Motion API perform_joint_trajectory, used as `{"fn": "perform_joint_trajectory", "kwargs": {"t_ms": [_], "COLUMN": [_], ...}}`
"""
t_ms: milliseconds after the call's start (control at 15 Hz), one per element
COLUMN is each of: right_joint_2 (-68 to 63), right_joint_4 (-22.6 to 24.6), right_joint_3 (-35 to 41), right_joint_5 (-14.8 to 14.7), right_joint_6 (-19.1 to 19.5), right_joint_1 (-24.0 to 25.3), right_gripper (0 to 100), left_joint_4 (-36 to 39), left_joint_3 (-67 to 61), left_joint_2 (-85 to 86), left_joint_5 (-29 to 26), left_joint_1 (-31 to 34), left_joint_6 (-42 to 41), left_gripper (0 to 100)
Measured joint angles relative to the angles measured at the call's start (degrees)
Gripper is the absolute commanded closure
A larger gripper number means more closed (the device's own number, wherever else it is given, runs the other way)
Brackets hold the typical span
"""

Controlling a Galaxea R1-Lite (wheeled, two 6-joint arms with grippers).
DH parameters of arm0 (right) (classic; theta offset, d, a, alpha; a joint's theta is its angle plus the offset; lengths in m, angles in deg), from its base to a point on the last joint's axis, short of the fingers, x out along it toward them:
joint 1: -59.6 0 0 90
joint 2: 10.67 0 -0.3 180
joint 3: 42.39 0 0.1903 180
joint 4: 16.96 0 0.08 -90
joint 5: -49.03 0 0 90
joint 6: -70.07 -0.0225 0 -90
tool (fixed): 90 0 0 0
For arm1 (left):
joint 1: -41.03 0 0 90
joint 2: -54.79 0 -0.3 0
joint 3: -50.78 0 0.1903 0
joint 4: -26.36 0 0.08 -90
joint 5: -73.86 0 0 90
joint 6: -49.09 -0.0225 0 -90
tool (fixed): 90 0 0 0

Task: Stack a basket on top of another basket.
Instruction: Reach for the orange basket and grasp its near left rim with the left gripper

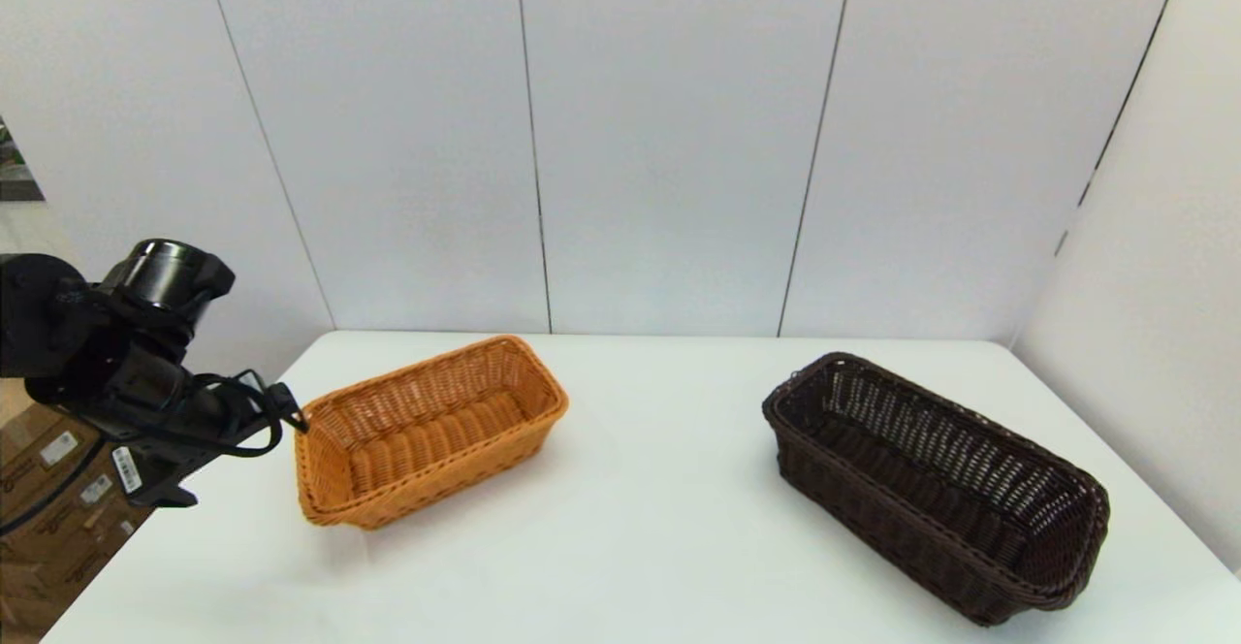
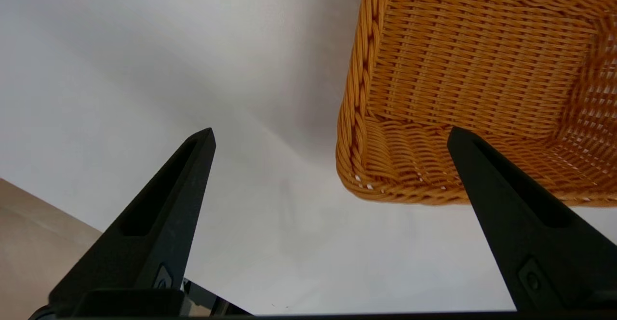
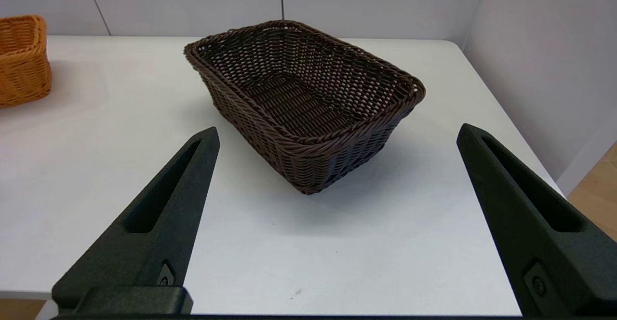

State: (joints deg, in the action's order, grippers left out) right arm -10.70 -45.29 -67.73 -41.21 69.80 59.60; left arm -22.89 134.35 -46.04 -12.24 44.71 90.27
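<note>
Dark brown basket (image 1: 938,489) upright at table's right, well apart from orange-tan basket (image 1: 431,431) at left.

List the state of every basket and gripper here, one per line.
Dark brown basket: upright, empty, on the table's right side, untouched.
Orange basket: upright, empty, on the table's left side, apart from the dark one.
Left gripper: open, holding nothing, close beside the orange basket's end.
Right gripper: open, holding nothing, short of the dark brown basket.

Two rectangular woven wicker baskets are sitting on the one white surface (image 1: 659,528): one orange-tan basket with a braided rim (image 1: 431,431) at left, and one dark brown open-weave basket (image 1: 936,484) at right, well apart.
</note>
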Motion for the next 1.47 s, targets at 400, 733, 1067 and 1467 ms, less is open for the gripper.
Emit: {"fn": "perform_joint_trajectory", "kwargs": {"t_ms": [400, 733, 1067, 1467], "right_joint_2": [0.0, 0.0, 0.0, 0.0], "right_joint_4": [0.0, 0.0, 0.0, 0.0], "right_joint_3": [0.0, 0.0, 0.0, 0.0], "right_joint_5": [0.0, 0.0, 0.0, 0.0], "right_joint_6": [0.0, 0.0, 0.0, 0.0], "right_joint_1": [0.0, 0.0, 0.0, 0.0], "right_gripper": [0, 0, 0, 0], "left_joint_4": [-0.5, -0.4, -0.2, 0.8], "left_joint_3": [2.9, 4.8, 5.2, 5.4], "left_joint_2": [-7.4, -12.5, -16.0, -18.4], "left_joint_5": [-2.4, -3.1, -4.8, -6.4], "left_joint_1": [0.2, 0.6, 0.4, 0.5], "left_joint_6": [-0.7, -0.7, -0.9, -1.0], "left_gripper": [0, 0, 0, 0]}}
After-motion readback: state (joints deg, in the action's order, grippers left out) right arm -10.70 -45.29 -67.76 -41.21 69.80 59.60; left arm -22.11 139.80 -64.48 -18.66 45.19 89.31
